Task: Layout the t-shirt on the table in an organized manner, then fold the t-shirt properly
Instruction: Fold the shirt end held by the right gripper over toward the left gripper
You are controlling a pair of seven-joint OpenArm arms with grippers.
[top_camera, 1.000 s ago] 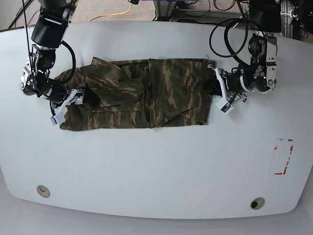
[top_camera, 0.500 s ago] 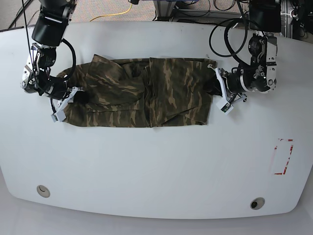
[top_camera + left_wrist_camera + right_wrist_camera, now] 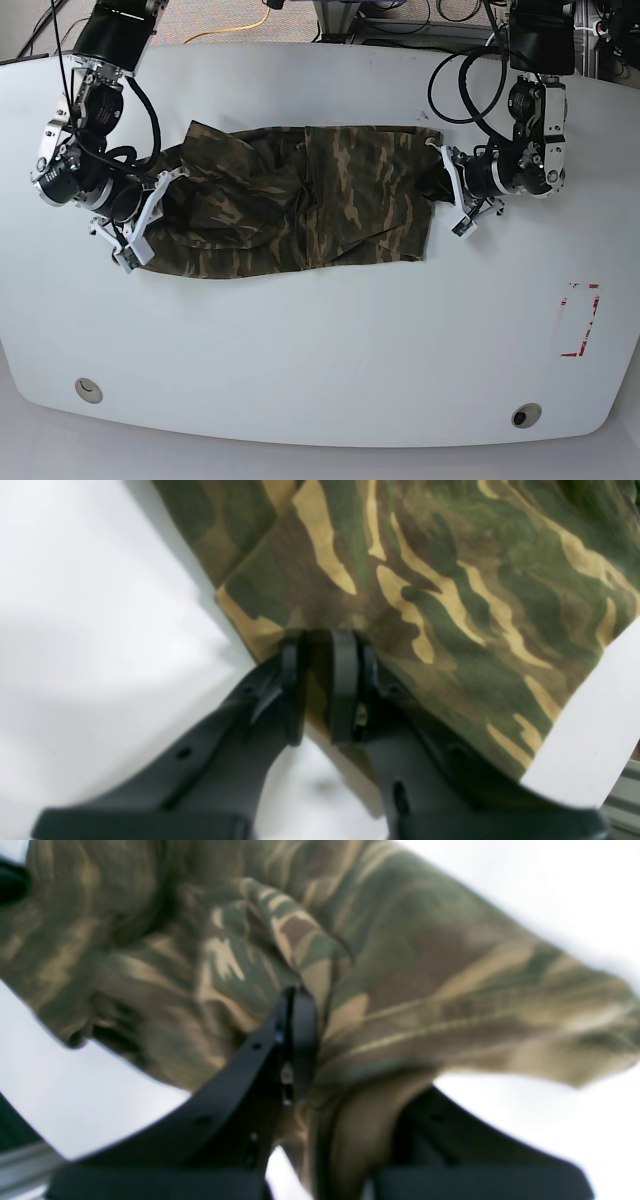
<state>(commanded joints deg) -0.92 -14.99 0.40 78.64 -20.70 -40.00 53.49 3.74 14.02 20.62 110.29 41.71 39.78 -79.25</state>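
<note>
t-shirt [image 3: 300,195]: camouflage, spread lengthwise across the far half of the table [image 3: 320,340], still rumpled at its middle.
Left gripper [image 3: 317,690]: clenched on the shirt's edge toward the table's red-tape end; barely shifted over the last second.
Right gripper [image 3: 300,1040]: clamped on a bunched fold at the opposite end; wrist view blurred.
Change: that arm has swung outward and lifted its end, so the near edge now sags in a curve.
Meaning: probably mid-fold, lifting that end to bring it over toward the middle.
</note>
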